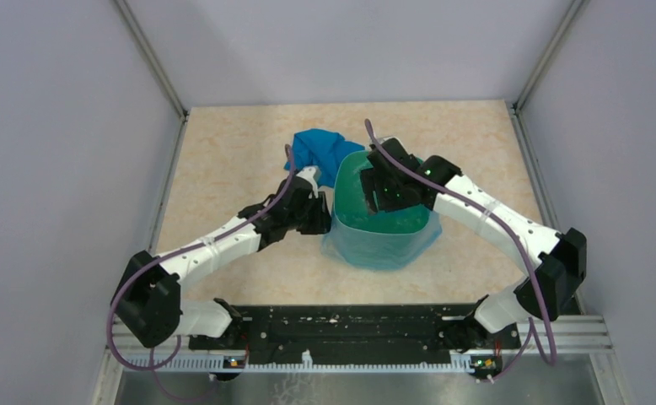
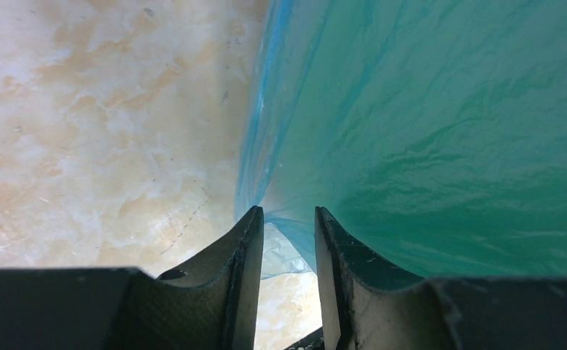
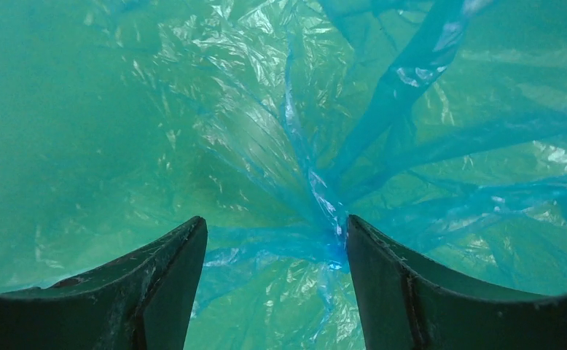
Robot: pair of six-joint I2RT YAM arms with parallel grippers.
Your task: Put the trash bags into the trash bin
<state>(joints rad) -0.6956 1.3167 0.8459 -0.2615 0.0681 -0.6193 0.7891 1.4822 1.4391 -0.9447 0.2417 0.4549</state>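
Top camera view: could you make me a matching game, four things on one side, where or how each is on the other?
1 trash bin
2 left gripper
3 right gripper
4 blue bundle

A down inside the bin
B on the table behind the bin
C outside, at the bin's wall
D lined with a light-blue bag

Pairs: 1-D, 2-C, 3-A, 4-B

No readable text, labels or numbers, trash bin (image 1: 350, 192) and trash bags (image 1: 384, 249) unmarked
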